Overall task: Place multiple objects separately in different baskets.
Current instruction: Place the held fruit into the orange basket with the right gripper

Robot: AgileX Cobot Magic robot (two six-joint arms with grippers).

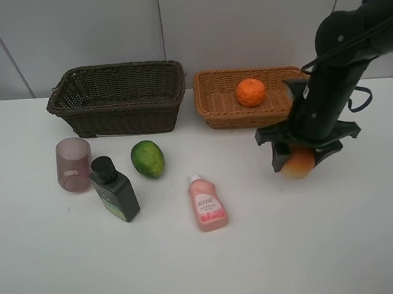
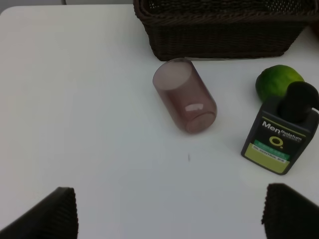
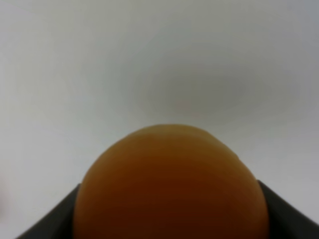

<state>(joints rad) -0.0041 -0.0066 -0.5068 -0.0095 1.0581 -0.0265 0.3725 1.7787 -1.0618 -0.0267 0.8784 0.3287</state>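
1. The white counter (image 1: 327,246) runs from the near edge back to the wall and carries everything.
2. The right arm (image 1: 339,61) reaches down from the upper right of the high view to a spot on the counter in front of the light basket.
3. The dark brown basket (image 1: 119,115) stands at the back left; it is the deeper of the two.
4. The light orange-tan basket (image 1: 225,121) stands just beside it on the right, close but apart; the orange (image 1: 251,92) lies inside it.
5. The right fingers (image 1: 280,159) are narrowed around the red-yellow fruit (image 1: 298,163), one on each side; in the right wrist view the fruit fills the gap between them; whether it touches the counter I cannot tell.
6. The left fingers (image 2: 50,214) stand wide apart and hold nothing; they show only in the left wrist view, above bare counter, near the cup.
7. The pink white-capped bottle (image 1: 207,203) is on the counter near the middle, closest to the front, apart from the rest.
8. The dark green black-capped bottle (image 1: 115,191) stands left of it, just beside the cup.
9. The translucent mauve cup (image 1: 73,163) lies on its side, farthest left, in front of the dark brown basket.
10. The green fruit (image 1: 147,158) lies between the dark green bottle and the dark brown basket, touching neither.
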